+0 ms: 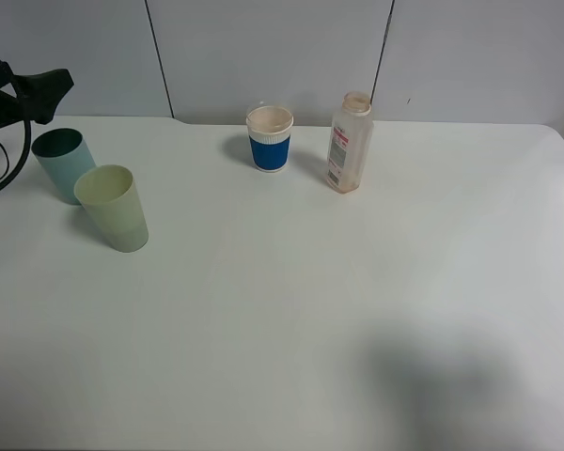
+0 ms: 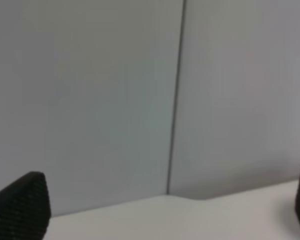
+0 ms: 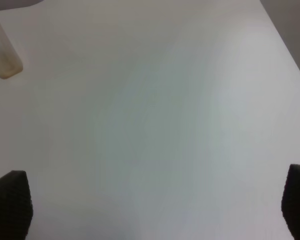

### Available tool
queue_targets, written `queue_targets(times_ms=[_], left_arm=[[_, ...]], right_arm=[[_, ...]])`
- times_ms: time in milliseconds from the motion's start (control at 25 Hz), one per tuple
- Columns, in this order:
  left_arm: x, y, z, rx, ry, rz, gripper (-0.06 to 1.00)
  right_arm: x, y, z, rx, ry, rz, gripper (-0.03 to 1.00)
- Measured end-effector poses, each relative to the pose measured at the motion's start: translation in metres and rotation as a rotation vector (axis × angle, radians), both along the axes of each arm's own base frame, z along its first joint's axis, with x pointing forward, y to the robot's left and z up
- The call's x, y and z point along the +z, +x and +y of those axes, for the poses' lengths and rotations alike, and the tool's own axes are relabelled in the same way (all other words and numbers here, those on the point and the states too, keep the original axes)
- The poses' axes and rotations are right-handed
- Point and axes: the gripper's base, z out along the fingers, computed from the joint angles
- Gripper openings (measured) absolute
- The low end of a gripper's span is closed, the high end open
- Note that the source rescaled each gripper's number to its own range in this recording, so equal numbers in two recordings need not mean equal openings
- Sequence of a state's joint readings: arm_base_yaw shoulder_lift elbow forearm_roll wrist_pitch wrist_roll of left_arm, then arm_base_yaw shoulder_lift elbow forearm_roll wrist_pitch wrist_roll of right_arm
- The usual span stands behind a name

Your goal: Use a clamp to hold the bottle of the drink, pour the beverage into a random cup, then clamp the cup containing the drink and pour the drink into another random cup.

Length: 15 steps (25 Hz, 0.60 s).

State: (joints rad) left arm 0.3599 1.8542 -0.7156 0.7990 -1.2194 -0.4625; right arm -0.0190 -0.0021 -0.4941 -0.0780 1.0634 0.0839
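The left claw [image 2: 165, 210] stands wide apart and empty, raised at the far left edge of the worktop [image 1: 357, 310], facing the back wall. The right claw [image 3: 155, 205] is also spread wide, holding nothing, looking down on bare surface. The bottle [image 1: 350, 143] stands upright at the back, looking nearly empty, beside a blue-sleeved paper cup [image 1: 269, 138]. The teal cup [image 1: 64, 164] and pale yellow-green cup [image 1: 114, 208] stand touching at left, near the left claw.
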Motion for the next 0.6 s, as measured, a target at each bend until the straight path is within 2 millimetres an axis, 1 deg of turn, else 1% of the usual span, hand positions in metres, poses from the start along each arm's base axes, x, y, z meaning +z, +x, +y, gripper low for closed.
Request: queue_targets(times_ms=[160,320,600], left_arm=[[0.01,-0.015,0.0,0.073,0.017,-0.035,0.99],[0.032,-0.035,-0.001,0.15,0.015,-0.098,0.99],[0.057,-0.059,-0.004,0.227,-0.012,-0.18,0.99]], right_arm=[[0.0,0.0,0.0,0.0,0.0,0.0,1.0],[0.0,0.0,0.0,0.0,0.0,0.0,1.0],[0.0,0.0,0.0,0.0,0.0,0.0,1.0]])
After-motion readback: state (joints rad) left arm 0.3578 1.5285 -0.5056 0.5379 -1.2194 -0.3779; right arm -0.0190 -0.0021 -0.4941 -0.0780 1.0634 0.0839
